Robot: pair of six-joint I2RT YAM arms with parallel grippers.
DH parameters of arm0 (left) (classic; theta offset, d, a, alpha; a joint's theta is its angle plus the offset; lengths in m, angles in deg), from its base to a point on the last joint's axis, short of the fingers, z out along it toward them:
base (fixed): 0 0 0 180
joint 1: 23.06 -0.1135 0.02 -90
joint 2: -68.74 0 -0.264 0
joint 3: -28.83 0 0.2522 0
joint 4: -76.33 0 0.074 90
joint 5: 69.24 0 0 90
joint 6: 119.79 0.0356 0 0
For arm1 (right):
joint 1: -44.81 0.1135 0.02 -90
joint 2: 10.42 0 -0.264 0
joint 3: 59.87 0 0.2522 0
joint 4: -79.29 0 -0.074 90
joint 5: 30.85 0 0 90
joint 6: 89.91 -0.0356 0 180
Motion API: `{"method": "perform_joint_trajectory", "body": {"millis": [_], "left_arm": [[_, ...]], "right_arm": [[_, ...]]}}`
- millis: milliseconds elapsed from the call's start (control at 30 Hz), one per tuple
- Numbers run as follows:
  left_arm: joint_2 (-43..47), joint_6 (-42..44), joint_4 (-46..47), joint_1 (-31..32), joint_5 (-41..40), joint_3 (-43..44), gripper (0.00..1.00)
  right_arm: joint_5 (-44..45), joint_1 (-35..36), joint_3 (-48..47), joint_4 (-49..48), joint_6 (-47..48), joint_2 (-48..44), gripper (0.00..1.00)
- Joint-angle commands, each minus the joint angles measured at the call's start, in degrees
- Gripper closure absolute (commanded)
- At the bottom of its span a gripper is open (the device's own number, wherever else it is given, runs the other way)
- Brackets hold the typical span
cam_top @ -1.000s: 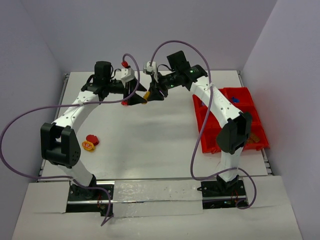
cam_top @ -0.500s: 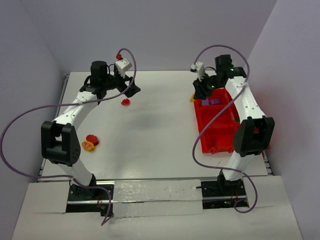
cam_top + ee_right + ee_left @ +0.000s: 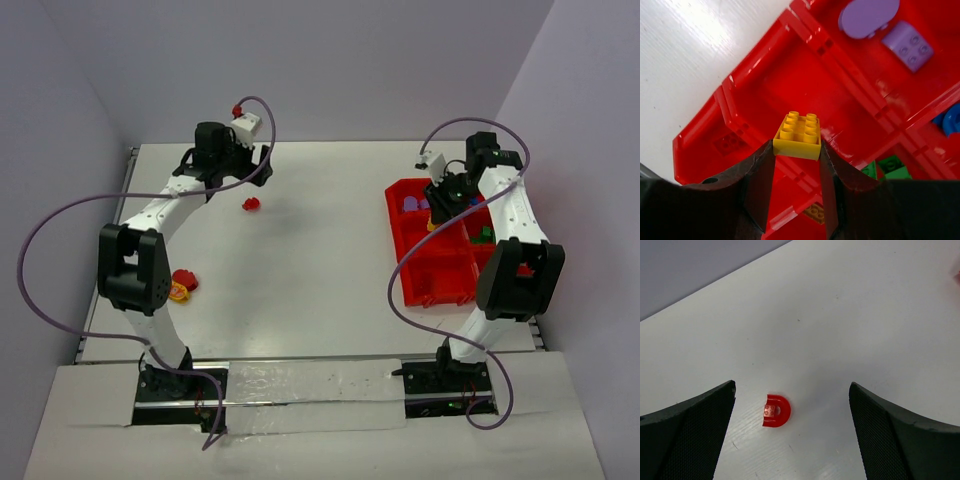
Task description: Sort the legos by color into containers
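My right gripper [image 3: 797, 150] is shut on a yellow lego [image 3: 799, 135], studs up, and holds it above the red tray of containers [image 3: 805, 85]. In the overhead view this gripper [image 3: 437, 212] hangs over the tray's far compartments [image 3: 410, 262]. The tray holds purple pieces [image 3: 867, 17], a blue piece [image 3: 951, 120], green bricks [image 3: 895, 167], an orange-brown brick [image 3: 815, 212] and a red brick [image 3: 730, 145]. My left gripper [image 3: 792, 390] stands wide open above a red arch lego [image 3: 776, 411] that lies on the table [image 3: 252, 204]. Nothing is between its fingers [image 3: 690, 435].
A red and a yellow-orange lego [image 3: 182, 283] lie together near the table's left edge, beside the left arm's elbow. Purple cables loop off both arms. The tray sits against the table's right edge [image 3: 535, 300].
The right arm swung from the table's middle to above the tray, carrying the yellow lego. The left gripper opened wide and drew back toward the far left.
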Motion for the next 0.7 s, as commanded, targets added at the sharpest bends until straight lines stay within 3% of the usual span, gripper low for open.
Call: {"method": "perform_joint_trajectory", "body": {"millis": [0, 167, 367, 433, 600, 667], "left_arm": [[-5.3, -1.0, -2.3, 1.5, -9.4, 4.6, 0.01], [-7.4, 0.0, -3.3, 1.7, -10.3, 5.1, 0.01], [-11.1, -1.1, -6.3, 2.2, -14.6, 7.3, 0.01], [-12.5, -1.1, -7.2, 2.2, -16.1, 8.2, 0.01], [-14.7, -1.2, -8.0, 2.2, -16.2, 8.9, 0.09], [-15.3, -1.0, -9.3, 2.2, -18.0, 9.1, 0.11]], "right_arm": [[3.7, -0.1, 2.0, -2.2, -0.8, -0.4, 1.0], [5.0, -0.1, 2.7, -6.2, -3.7, 1.4, 0.96], [8.0, -0.1, 2.7, -6.8, -4.5, 3.2, 0.78], [9.1, 0.0, 4.0, -7.8, -4.3, 3.1, 0.61], [10.4, 0.0, 4.6, -7.7, -4.8, 3.3, 0.42], [11.0, 0.0, 4.7, -7.4, -5.1, 3.2, 0.22]]}}
